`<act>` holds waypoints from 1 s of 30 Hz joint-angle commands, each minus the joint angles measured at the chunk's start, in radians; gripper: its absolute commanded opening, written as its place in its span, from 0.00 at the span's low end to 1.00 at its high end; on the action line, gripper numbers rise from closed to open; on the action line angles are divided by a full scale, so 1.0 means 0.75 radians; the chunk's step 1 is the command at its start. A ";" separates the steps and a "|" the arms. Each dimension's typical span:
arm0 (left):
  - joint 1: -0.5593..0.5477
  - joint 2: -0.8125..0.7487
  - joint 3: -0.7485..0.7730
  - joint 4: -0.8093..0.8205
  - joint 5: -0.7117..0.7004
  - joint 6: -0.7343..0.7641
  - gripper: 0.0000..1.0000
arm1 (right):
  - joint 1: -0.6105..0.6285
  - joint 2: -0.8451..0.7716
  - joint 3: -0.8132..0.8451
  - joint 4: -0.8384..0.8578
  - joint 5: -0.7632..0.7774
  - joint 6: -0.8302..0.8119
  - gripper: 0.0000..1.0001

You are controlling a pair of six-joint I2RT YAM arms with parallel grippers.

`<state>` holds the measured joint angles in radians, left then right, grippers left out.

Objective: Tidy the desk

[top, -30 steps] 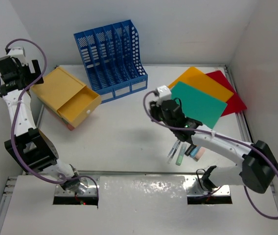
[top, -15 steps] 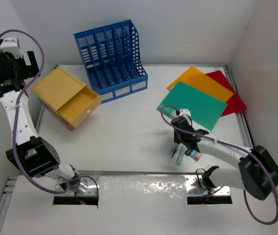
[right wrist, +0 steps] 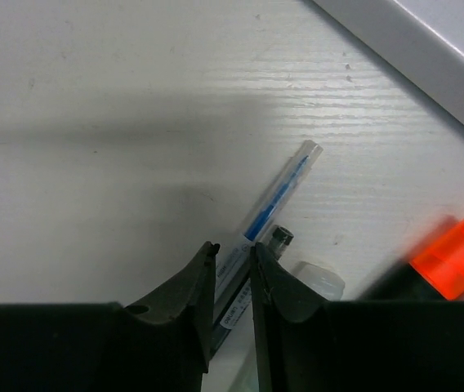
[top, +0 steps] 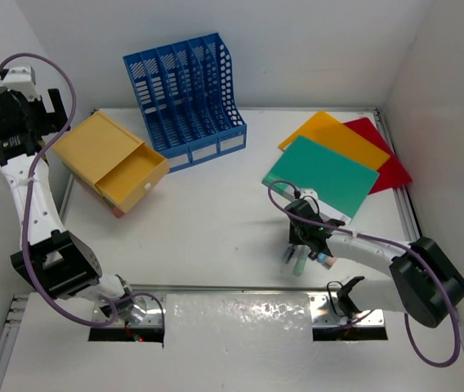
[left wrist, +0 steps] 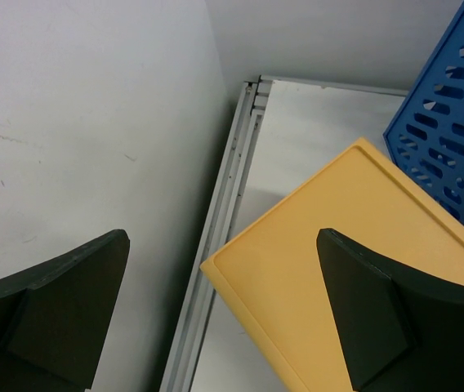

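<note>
Between white walls (top: 314, 49), white desk (top: 216, 224), metal rails (left wrist: 212, 245) at its edges

I see desk (top: 216, 216): large flat white rectangular tabletop, level, fills middle of top view; metal rails (left wrist: 216, 237) along edges.

Overhead rear view; two close wrist views

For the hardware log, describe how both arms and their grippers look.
Both the left arm and the right arm have slim white links with bulky black joint housings, and a purple cable loops along each. The left gripper and the right gripper have matte black, wedge-shaped fingers. No markings are legible.
</note>
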<state>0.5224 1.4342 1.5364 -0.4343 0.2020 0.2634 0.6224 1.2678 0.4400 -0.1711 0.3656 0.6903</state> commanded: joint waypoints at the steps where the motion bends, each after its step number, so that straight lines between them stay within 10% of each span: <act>1: -0.007 -0.033 0.001 0.060 0.003 0.001 0.99 | 0.007 0.017 0.002 0.083 -0.040 0.023 0.22; 15: -0.007 -0.031 0.027 0.051 -0.005 -0.008 1.00 | 0.009 0.191 0.008 0.218 -0.154 0.018 0.23; 20: -0.007 -0.031 0.030 0.043 0.003 -0.012 1.00 | 0.011 0.318 0.074 0.289 -0.209 -0.024 0.00; 30: -0.009 -0.022 0.027 0.017 0.017 0.003 1.00 | 0.046 0.259 0.301 0.764 -0.573 -0.570 0.00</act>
<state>0.5224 1.4342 1.5364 -0.4416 0.1997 0.2638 0.6453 1.5124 0.5758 0.1905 0.0814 0.4244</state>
